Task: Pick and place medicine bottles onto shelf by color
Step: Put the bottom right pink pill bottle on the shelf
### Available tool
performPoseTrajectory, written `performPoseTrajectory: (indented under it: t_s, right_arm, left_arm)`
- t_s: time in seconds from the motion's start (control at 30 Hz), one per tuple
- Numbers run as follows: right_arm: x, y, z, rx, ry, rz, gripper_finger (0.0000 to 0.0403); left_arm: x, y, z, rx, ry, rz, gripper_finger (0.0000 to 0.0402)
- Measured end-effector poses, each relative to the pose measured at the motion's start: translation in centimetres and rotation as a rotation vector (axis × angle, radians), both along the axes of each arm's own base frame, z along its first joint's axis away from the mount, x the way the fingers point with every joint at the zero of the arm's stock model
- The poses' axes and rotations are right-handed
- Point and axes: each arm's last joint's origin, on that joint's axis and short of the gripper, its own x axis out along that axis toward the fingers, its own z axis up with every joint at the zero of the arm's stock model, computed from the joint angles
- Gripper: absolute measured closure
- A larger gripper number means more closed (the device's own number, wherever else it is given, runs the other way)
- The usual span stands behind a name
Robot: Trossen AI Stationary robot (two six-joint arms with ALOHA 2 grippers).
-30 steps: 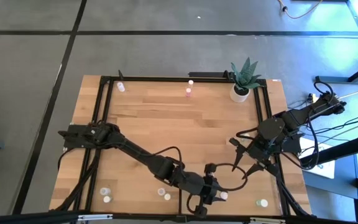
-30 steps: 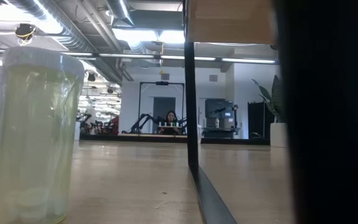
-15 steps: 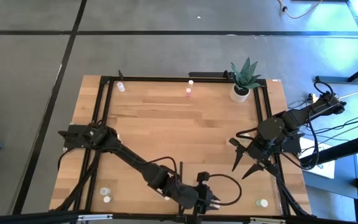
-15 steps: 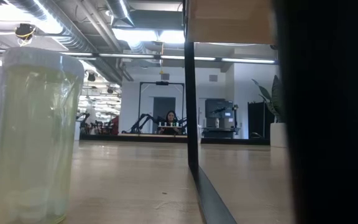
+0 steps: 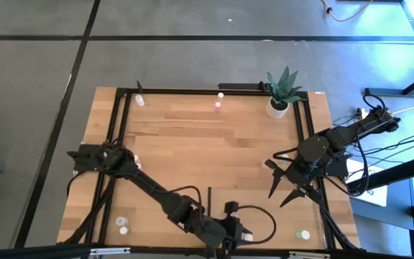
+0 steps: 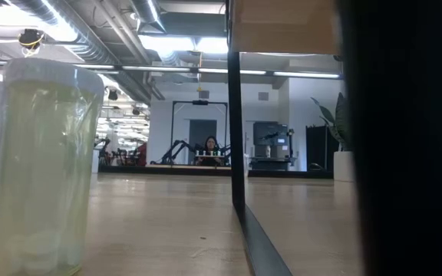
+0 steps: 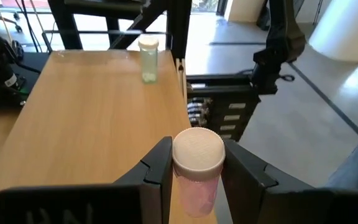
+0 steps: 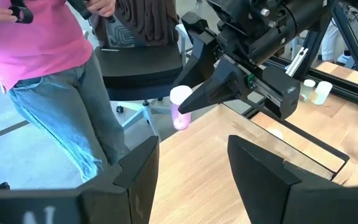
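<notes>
L tool clamped on pink bottle at worktop near edge; R tool apart, by right edge; mid worktop bare.

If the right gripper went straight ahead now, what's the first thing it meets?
Probably the left gripper holding the pink bottle; the right gripper is open and empty. Depth is hard to judge.

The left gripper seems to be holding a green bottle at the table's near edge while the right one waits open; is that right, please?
Not quite: the bottle in the left gripper is pink, as the left wrist view shows. It is at the near edge, and the right gripper does wait open.
</notes>
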Motion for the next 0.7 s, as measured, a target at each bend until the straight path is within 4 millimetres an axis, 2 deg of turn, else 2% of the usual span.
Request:
performPoseTrajectory:
  t_s: [0.7]
  right_arm:
    - [0.0, 0.0, 0.1, 0.008, -0.003, -0.002, 0.0208]
  left_arm:
    - [-2.2, -1.1, 0.7, 0.093, 0.056, -0.008, 0.0307]
